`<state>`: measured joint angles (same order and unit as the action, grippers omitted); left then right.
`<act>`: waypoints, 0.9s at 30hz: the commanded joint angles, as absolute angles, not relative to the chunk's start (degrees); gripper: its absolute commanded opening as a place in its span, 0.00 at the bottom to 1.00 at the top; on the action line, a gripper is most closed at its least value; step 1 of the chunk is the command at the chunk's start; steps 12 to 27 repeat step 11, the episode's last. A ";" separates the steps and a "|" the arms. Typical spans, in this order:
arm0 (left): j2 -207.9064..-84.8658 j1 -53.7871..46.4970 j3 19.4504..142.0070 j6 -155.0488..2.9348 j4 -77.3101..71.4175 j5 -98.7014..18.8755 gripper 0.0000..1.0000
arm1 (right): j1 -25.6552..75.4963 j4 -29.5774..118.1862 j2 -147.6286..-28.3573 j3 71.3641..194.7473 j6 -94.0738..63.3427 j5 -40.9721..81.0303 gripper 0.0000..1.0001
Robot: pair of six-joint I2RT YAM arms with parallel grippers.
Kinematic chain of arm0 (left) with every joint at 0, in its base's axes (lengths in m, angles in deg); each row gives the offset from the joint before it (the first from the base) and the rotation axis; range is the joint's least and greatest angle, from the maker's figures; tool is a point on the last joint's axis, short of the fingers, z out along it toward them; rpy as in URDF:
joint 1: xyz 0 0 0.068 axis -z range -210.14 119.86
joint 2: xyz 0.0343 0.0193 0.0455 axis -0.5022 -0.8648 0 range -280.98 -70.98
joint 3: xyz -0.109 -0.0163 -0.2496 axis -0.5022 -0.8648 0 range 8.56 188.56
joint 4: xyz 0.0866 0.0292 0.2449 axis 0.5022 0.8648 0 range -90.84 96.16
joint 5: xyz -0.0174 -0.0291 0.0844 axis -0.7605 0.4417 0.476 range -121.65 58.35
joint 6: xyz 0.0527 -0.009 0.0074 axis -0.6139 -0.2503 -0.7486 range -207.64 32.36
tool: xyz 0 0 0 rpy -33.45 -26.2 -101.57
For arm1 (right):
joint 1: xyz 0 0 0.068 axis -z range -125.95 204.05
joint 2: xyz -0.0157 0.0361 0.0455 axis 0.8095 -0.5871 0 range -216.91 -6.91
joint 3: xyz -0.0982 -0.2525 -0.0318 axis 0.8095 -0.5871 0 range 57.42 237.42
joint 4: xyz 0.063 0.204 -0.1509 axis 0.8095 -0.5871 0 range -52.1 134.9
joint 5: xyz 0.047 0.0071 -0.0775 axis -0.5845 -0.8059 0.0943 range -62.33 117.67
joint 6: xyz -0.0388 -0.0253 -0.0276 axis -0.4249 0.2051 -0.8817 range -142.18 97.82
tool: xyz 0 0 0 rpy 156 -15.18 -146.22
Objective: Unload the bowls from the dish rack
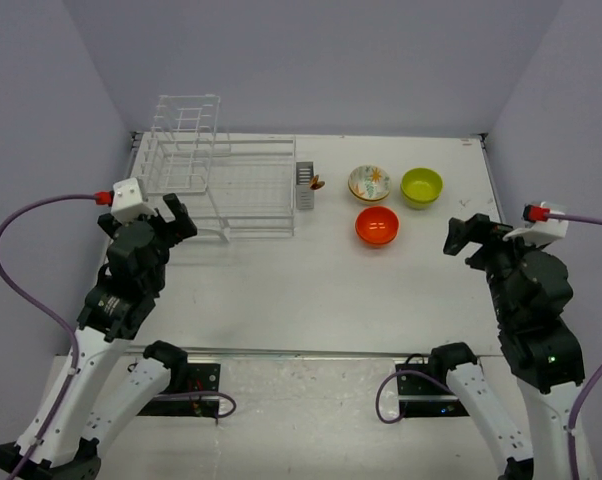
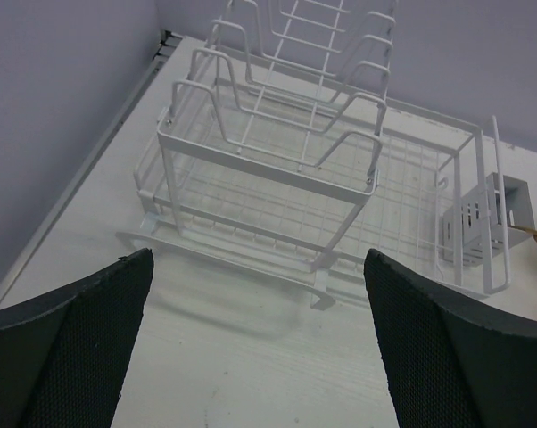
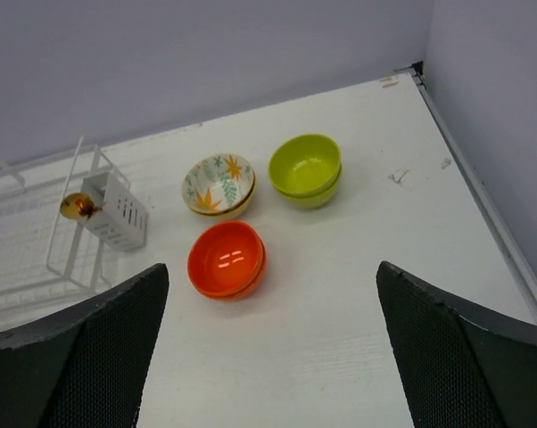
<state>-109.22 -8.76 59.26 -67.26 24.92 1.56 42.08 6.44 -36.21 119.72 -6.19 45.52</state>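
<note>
Rack: large white wire dish rack (image 1: pixel 221 185), low flat grid section, taller upright tier at its left end, standing on the white matte table (image 1: pixel 311 290)
Caddy: small grey slotted cutlery caddy (image 1: pixel 305 187) on the rack's right end; small shiny gold object (image 3: pixel 75 207) at it, kind unclear
Bowl 1: round white bowl with leaf-and-flower pattern inside (image 1: pixel 369 183), upright, just right of the caddy
Bowl 2: glossy lime green bowl (image 1: pixel 422 187), furthest right of the rack
Bowl 3: glossy orange-red bowl (image 1: pixel 377 226), right of the rack's near corner
Left gripper (image 1: pixel 179 218): dark textured fingers spread wide, empty, near the rack's near-left corner
Right gripper (image 1: pixel 463 234): fingers spread wide, empty, well right of the rack
</note>
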 commanded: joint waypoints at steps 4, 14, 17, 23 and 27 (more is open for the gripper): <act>-105.96 -9.14 57.17 -71.37 23.33 6.05 1.00 | 42.01 5.96 -37.32 115.96 -8.12 42.08 0.99; -104.29 -9.14 55.67 -72.52 21.83 6.93 1.00 | 42.01 7.19 -38.11 115.17 -8.47 42.96 0.99; -104.29 -9.14 55.67 -72.52 21.83 6.93 1.00 | 42.01 7.19 -38.11 115.17 -8.47 42.96 0.99; -104.29 -9.14 55.67 -72.52 21.83 6.93 1.00 | 42.01 7.19 -38.11 115.17 -8.47 42.96 0.99; -104.29 -9.14 55.67 -72.52 21.83 6.93 1.00 | 42.01 7.19 -38.11 115.17 -8.47 42.96 0.99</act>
